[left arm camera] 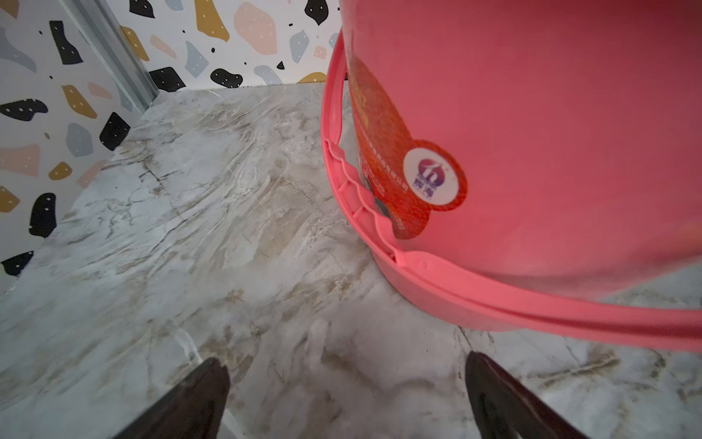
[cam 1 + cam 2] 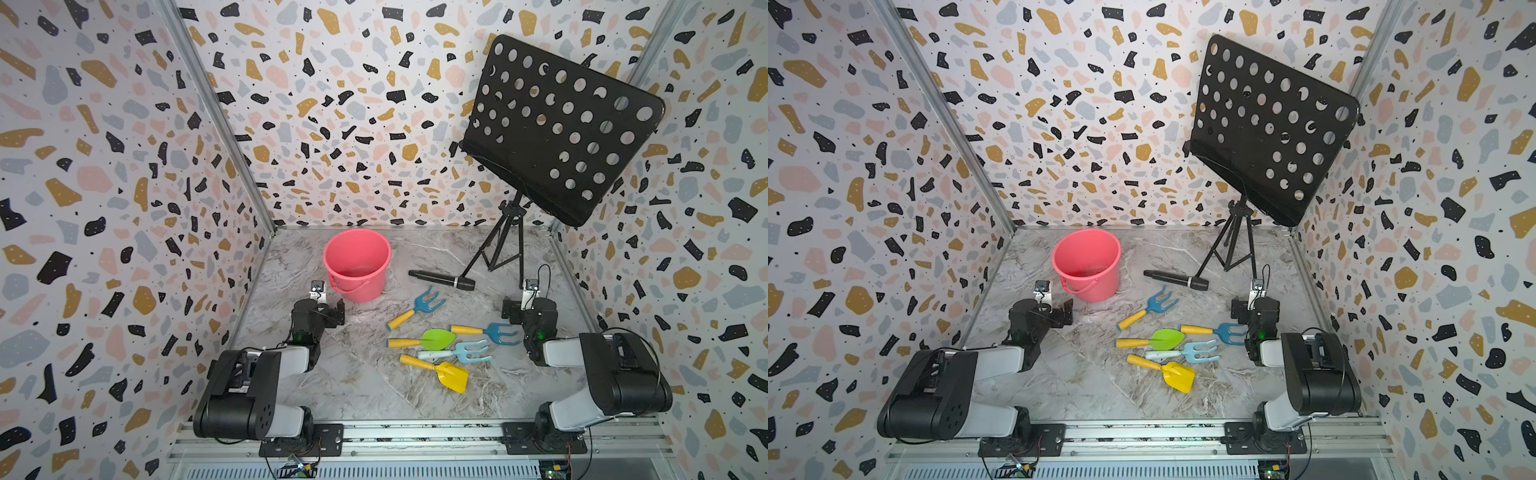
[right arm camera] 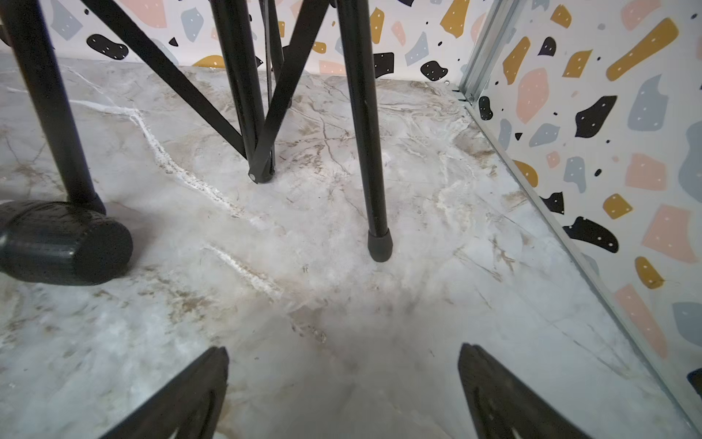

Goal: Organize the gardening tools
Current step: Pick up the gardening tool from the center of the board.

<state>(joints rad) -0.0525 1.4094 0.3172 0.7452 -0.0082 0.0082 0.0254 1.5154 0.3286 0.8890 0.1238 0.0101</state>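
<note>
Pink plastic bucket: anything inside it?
In both top views the pink plastic bucket shows only its bare inner wall and floor; nothing visible lies inside. Its near wall hides the closest strip of floor.

Both top views look steeply down from high at the near edge over the whole marble surface [image 2: 365, 386]. The left wrist camera sits low beside the pink bucket [image 1: 551, 133]; the right faces the music-stand legs [image 3: 364, 133].

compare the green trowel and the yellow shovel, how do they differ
The green trowel has a rounded oval blade; the yellow shovel has a squarer scoop. The green trowel lies farther back than the yellow shovel, with the light-blue rake between them. Both have yellow handles and lie on the table.
</note>
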